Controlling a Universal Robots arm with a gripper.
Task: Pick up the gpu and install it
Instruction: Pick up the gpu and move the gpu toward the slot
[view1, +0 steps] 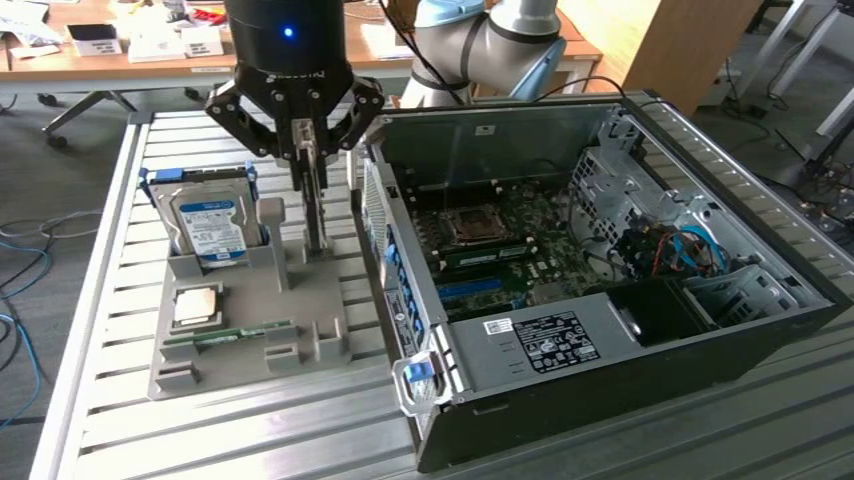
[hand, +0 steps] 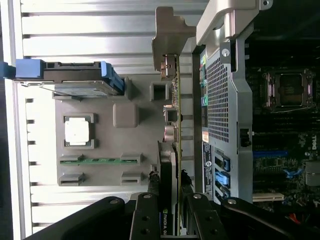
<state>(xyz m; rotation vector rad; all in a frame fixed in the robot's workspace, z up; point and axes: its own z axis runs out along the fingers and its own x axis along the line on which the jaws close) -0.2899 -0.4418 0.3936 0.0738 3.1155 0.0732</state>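
Wrist view looks straight down the gpu (hand: 176, 125), seen edge-on. It is a thin card with a bright green board edge, a dark cooler block on one face that carries white NVIDIA lettering near the fingers, and a silver metal end bracket with a bent tab at the far end. The gripper (hand: 172, 220) is clamped on it, its black fingers (hand: 145, 217) pressed narrowly against both faces of the card at the end away from the bracket.

In the exterior view the gripper (view1: 310, 150) hangs over the grey fixture tray (view1: 314, 330) with the gpu (view1: 316, 215) standing vertical beneath it. The card's lower end reaches down to the tray, beside the side wall of the open computer case (view1: 641, 330). Whether it is seated in its slot or just clear of it cannot be told.

On the same tray, a hard drive (view1: 211, 225) with a blue-white label stands in a blue caddy towards the exterior view's left. A square CPU chip (view1: 198, 305) lies flat in front of it, and a narrow green RAM stick (view1: 247, 333) lies nearer the camera. The tray sits on a slatted metal table (view1: 200, 440). Inside the case lie the motherboard (view1: 521, 250) and its CPU socket (view1: 474, 225).
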